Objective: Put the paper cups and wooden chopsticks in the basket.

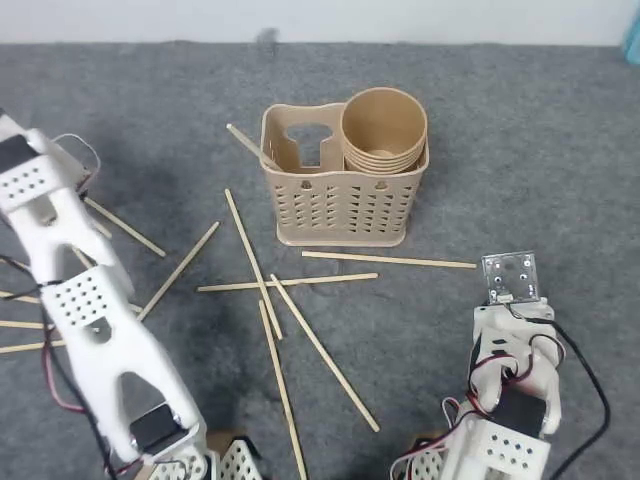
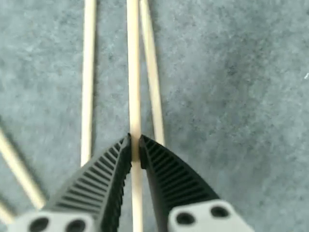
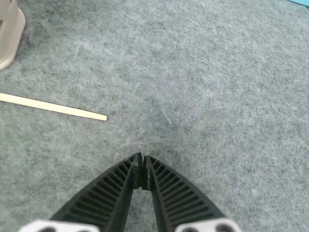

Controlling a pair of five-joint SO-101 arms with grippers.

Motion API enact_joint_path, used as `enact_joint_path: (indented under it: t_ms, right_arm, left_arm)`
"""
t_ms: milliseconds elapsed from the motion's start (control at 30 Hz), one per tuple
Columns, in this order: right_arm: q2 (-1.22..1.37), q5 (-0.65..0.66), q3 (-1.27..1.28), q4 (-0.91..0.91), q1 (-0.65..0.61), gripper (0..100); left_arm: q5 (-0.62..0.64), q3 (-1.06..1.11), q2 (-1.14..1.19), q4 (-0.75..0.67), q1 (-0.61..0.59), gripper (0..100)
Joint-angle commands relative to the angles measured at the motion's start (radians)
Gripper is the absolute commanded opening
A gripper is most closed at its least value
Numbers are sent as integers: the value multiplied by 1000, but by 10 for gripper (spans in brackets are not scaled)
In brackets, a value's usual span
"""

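Cups (image 1: 384,130) look done: the stack sits nested in the basket (image 1: 340,215), in the compartment on the right arm's side. Chopsticks are barely started. One leaning stick (image 1: 250,146) is in the other compartment, tip over the rim. The loose sticks (image 1: 250,262) lie flat on the grey worktop (image 1: 520,120), most in front of the basket or off toward the left arm, and the front stick (image 1: 390,260) is just beside the basket's front wall. By my read you have many pick cycles left.

Left arm (image 1: 80,300) is stretched out along its side of the worktop. Left tool (image 2: 134,141) is pinched onto the middle chopstick (image 2: 133,72) of three lying near parallel. The near neighbour (image 2: 151,72) is touching it or almost, and the far neighbour (image 2: 88,72) is apart. Can't tell if the gripped one is off the worktop yet. Watch that the near neighbour doesn't drag along.

Right arm (image 1: 510,350) is folded back near its base. Right tool (image 3: 143,166) is closed on nothing and aimed at bare worktop, with a stick end (image 3: 53,107) near and the basket's corner beyond it
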Motion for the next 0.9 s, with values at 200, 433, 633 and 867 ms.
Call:
enact_joint_path:
  t_ms: [200,433,633,867]
  right_arm:
    - [10,12,18,12,-5,8]
    - [10,12,18,12,-2,8]
    - [10,12,18,13,-4,8]
    - [10,12,18,13,-2,8]
  left_arm:
    - [-265,880,-626,-89,38,11]
    - [-269,1380,-901,-348,32,11]
    - [-299,1724,-1103,-574,38,13]
    - [-390,1919,-1359,-660,35,13]
